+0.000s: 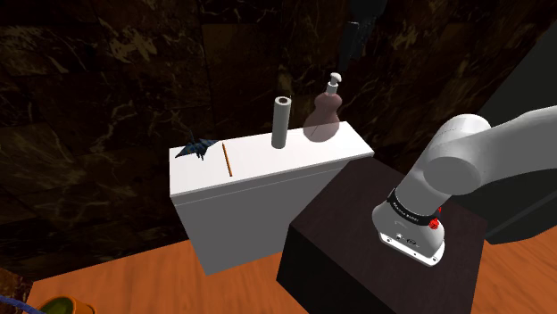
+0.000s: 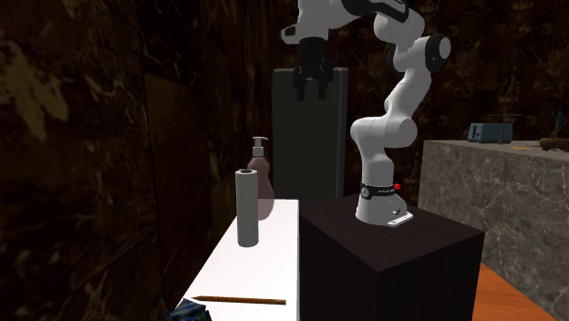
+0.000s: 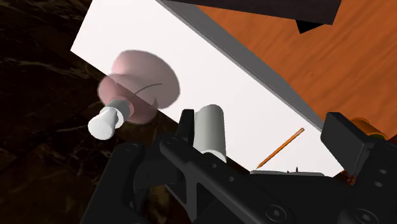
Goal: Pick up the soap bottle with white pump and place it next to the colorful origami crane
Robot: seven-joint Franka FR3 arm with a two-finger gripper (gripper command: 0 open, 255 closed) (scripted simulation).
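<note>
Soap bottle [image 1: 323, 116] [image 2: 259, 169] [image 3: 137, 89]: pinkish, see-through, white pump, upright on the white worktop [image 1: 259, 169] [image 2: 269, 260] [image 3: 210, 63] at its end corner. It's well below the hand [image 2: 310, 84] [image 3: 264, 137] and off to one side of it, not between the fingers. In the wrist view it sits outside the finger gap, beyond the finger nearest the grey cylinder [image 1: 281, 122] [image 2: 246, 207] [image 3: 210, 130].

Hand: open, fingers apart, pointing down, gripping nothing, high above the worktop.

Cylinder stands upright near the bottle, not touching it, also well below the hand. It is close to that same finger's line of sight.

Pencil [image 1: 227, 158] [image 2: 242, 299] [image 3: 280, 147] lies flat across the worktop, farther from the bottle than the cylinder. In the wrist view it shows inside the finger gap, far below.

Origami crane [image 1: 195, 148] [image 2: 190, 313]: reads dark blue here. It sits at the worktop end opposite the bottle, just beyond the pencil and farthest from the hand.

Arm base sits on the dark box stand [image 1: 357, 241] [image 2: 401, 264], right beside the worktop. The floor [image 1: 134, 276] looks like orange wood.
</note>
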